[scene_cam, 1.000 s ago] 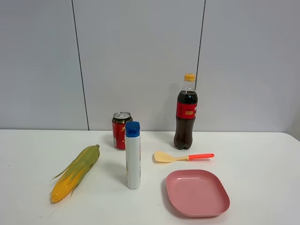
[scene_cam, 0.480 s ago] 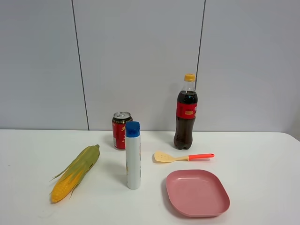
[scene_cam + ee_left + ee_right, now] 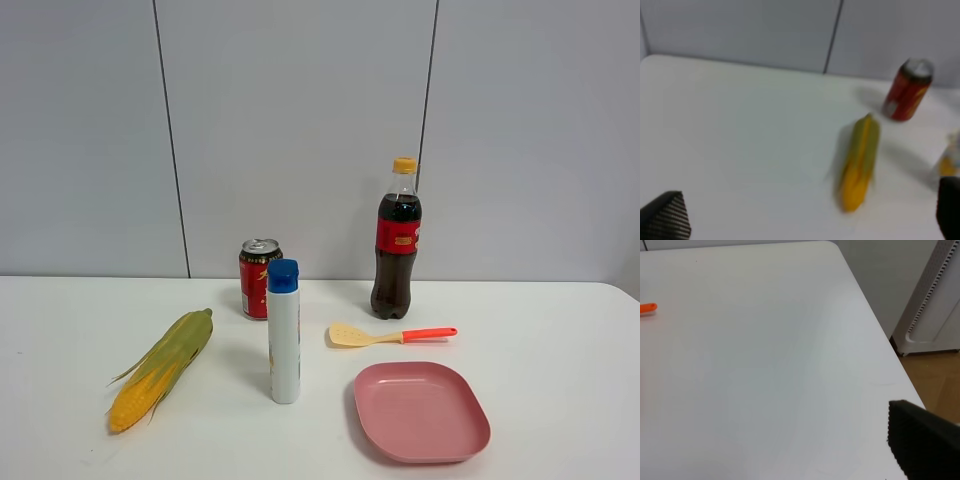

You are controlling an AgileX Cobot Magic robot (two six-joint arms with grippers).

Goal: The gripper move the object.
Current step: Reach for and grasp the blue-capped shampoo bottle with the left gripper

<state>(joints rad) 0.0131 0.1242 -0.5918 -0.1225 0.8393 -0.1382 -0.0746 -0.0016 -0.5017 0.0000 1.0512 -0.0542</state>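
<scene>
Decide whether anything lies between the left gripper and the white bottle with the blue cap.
Yes, the corn: in the left wrist view it lies ahead of the open left gripper, with the bottle beyond it, to one side. The high view shows corn and bottle apart.

No text can be read: labels on cola bottle [image 3: 397, 237], red can [image 3: 257, 284], white bottle [image 3: 284, 345] too small/blurry.
</scene>
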